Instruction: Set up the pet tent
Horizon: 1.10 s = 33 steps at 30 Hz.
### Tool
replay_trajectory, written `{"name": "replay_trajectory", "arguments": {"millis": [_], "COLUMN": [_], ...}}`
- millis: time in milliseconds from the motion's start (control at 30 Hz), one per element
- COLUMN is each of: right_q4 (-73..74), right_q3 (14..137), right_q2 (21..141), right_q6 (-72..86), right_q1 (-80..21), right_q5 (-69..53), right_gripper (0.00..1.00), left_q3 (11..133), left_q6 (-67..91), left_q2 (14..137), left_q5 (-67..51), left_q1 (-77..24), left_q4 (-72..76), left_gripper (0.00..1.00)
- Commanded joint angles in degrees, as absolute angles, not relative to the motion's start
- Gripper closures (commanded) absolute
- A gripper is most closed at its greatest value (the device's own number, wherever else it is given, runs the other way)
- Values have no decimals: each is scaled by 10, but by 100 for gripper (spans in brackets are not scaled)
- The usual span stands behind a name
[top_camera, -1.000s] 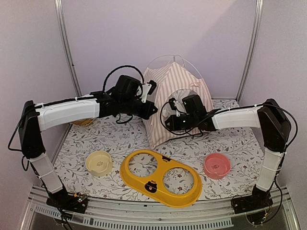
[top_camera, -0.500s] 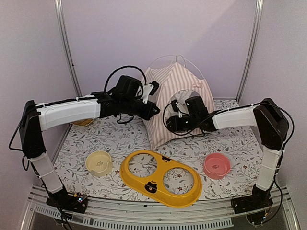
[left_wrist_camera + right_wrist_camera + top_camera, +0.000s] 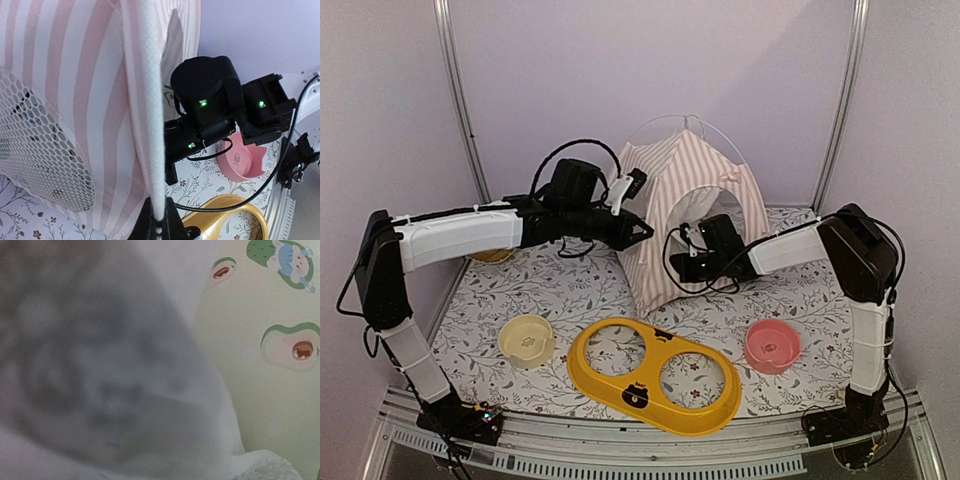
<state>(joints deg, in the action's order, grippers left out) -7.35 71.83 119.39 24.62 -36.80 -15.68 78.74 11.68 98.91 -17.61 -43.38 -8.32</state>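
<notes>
Left claw (image 3: 158,221) is pinched together on the white corner sleeve (image 3: 152,125) of the pet tent (image 3: 660,180), which stands at the back of the desk (image 3: 580,290). Right claw (image 3: 682,265) sits at the door; I cannot tell whether it grips. The tent is probably light, floppy fabric on springy poles, so hold seams or poles, not lace. It stands about as tall as a second ago, with the door arch open

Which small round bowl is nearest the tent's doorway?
The pink plastic bowl, right of the yellow double feeder; the cream bowl, left of it, lies farther from the striped fabric tent.
</notes>
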Motion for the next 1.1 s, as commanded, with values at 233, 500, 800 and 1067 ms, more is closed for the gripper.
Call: {"name": "replay_trajectory", "arguments": {"millis": [233, 500, 800, 1067], "right_q4": [-18, -30, -63, -214], "right_q3": [690, 603, 561, 572], "right_q2": [1035, 929, 935, 1017], "right_q6": [223, 229, 234, 157], "right_q1": [-373, -373, -372, -371], "right_q5": [-134, -65, 31, -4], "right_gripper": [24, 14, 1, 1], "left_q3": [770, 757, 760, 782], "left_q6": [106, 66, 32, -1], "left_q2": [994, 986, 976, 970], "left_q5": [-164, -183, -229, -341], "left_q1": [-389, -388, -379, -371], "left_q4": [-75, -79, -75, -75], "left_gripper": [100, 100, 100, 100]}}
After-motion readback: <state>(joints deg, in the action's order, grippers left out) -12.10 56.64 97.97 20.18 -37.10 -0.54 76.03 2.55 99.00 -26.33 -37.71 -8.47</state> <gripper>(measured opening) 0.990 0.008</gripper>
